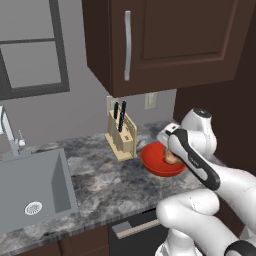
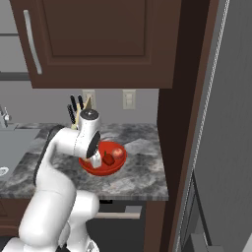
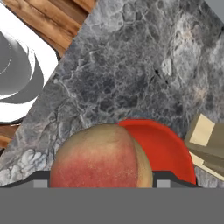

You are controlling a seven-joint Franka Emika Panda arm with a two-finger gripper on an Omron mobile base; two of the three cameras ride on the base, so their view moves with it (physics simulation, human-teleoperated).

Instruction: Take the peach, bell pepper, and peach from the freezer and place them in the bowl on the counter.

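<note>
My gripper [image 3: 101, 181] is shut on a pinkish-orange peach [image 3: 100, 159] that bulges between the fingers and hides their tips. In the left base view the gripper [image 1: 171, 159] holds this peach [image 1: 172, 157] low over the right part of the red bowl [image 1: 155, 162] on the marbled counter [image 1: 110, 185]. The right base view shows the bowl [image 2: 98, 170] with a deep-red bell pepper [image 2: 108, 159] in it and a peach [image 2: 118, 153] beside that; I cannot tell whether this peach is the held one. The freezer's inside is out of view.
A wooden knife block [image 1: 121, 136] stands just left of the bowl, close to the hand. A grey sink [image 1: 30, 190] with a tap lies far left. Dark wall cabinets [image 1: 165, 40] hang overhead. A light-grey fridge panel [image 2: 226, 123] rises at the right.
</note>
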